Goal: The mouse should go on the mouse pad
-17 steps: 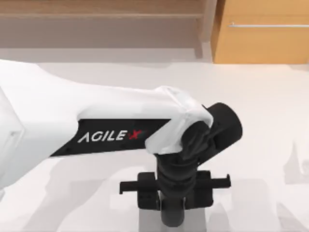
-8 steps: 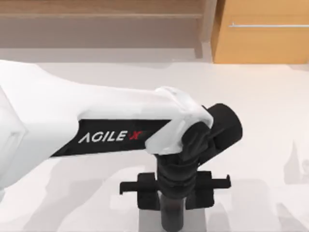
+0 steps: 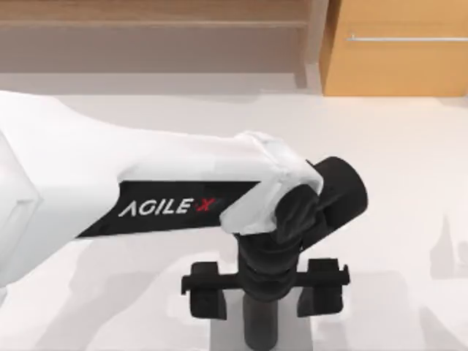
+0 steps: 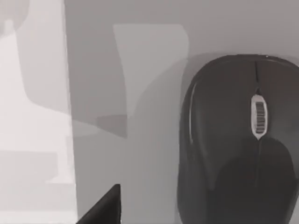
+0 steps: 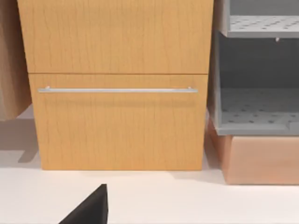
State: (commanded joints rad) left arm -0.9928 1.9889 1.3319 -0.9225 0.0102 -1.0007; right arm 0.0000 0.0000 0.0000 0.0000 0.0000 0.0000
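The left gripper (image 3: 265,291) hangs over the table's (image 3: 409,183) near edge with its fingers (image 3: 207,296) spread wide, holding nothing. The mouse (image 4: 238,140) lies flat on the mouse pad (image 4: 140,93) beneath it. The right arm is parked facing a wooden drawer cabinet (image 5: 117,84).

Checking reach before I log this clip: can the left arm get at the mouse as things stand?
Probably yes. The left gripper hangs open at the table's near edge, and its wrist view shows the mouse lying on the pad close below, with nothing between them.
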